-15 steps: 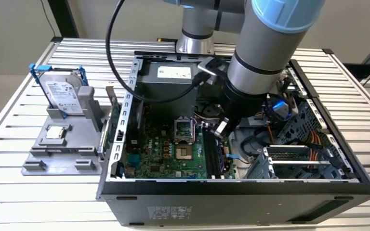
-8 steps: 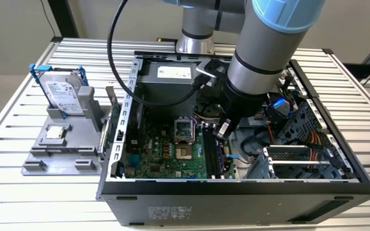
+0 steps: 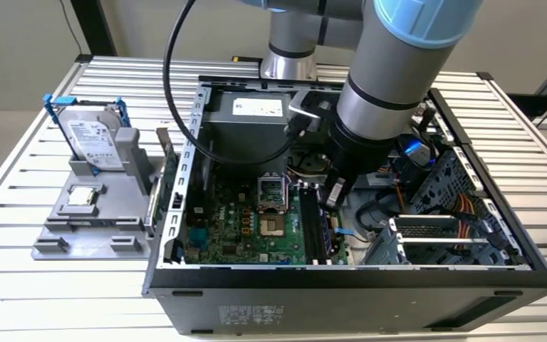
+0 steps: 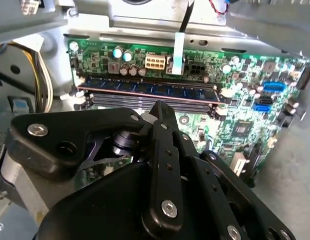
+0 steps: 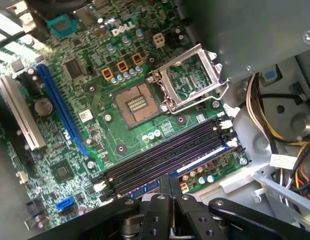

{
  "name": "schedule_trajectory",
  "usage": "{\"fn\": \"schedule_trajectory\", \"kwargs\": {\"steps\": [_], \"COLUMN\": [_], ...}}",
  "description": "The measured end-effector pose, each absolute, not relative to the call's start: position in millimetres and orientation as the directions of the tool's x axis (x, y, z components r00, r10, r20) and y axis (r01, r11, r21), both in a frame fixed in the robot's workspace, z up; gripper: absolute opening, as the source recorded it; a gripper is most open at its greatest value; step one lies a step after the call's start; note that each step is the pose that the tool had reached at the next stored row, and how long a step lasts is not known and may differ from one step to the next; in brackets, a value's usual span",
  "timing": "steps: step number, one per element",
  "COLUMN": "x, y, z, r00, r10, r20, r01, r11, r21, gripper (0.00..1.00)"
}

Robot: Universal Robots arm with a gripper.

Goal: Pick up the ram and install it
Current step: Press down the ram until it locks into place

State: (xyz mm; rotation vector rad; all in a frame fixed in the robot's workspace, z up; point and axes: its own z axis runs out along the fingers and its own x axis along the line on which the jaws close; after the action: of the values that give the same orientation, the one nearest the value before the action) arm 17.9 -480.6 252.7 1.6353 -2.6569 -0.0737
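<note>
Here's the arm reaching down into the open computer case (image 3: 350,274), its gripper (image 3: 332,194) low over the motherboard (image 3: 245,228), right above the long black memory slots (image 3: 315,226) that run beside the processor socket (image 3: 271,191). In the second wrist view the ram (image 4: 147,90) stands on edge in the slot bank, a bluish-green stick with a row of dark chips, lying along the slots just past the gripper's (image 4: 160,112) black fingertips (image 4: 160,111). The fingers look drawn together there, tips meeting in a point just short of the stick; whether they touch it I cannot tell, and nothing is held between them.

In the first wrist view the gripper (image 5: 169,184) hangs at the near edge of the memory slots (image 5: 165,155), with a strip of blue showing just under its tip. The open processor socket (image 5: 137,103) sits just beyond the slots, its metal load frame (image 5: 192,80) flipped back.

Outside the case, on the exterior view's left, a grey fixture (image 3: 88,214) on the slatted table (image 3: 26,285) holds a silver hard drive (image 3: 95,139) upright in its blue bracket, and a small square processor chip (image 3: 82,196) lies flat in a pocket in front of it. A black cable (image 3: 183,107) loops down beside the case wall.
</note>
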Motion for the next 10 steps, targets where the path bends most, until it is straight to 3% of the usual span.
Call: {"fn": "schedule_trajectory", "kwargs": {"steps": [10], "x": [19.1], "y": [-480.6], "z": [252.7], "r00": [-0.319], "r10": [-0.948], "r20": [-0.008], "r01": [-0.947], "r11": [0.318], "r21": [0.051], "gripper": [0.00]}}
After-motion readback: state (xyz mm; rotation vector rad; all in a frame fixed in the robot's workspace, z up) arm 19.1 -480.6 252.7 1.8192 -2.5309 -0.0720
